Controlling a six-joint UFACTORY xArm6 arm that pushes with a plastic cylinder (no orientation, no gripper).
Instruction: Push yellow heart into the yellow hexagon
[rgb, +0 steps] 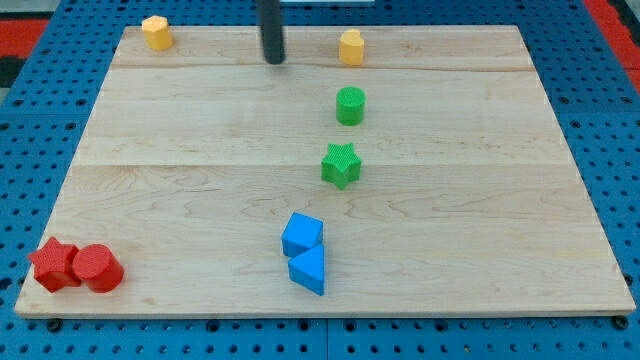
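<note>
1. Poised near the view's top edge, my tip rests on the wooden board touching no block; being a bare rod, it grasps nothing.
2. It stands between the two yellow blocks: the yellow heart lies near, toward the view's right, and the yellow hexagon sits farther off at the top left corner.
3. That puts the tip on the wrong side of the heart, likely calling for a swing round to the heart's right before any push leftward.
4. Nothing stands in the strip between heart and hexagon except the rod itself.
5. Below the heart, a green cylinder and green star stand in a column, close enough to be clipped on a low detour.
6. Two blue blocks touch near the bottom centre; two red blocks huddle at the bottom left, well clear.
</note>
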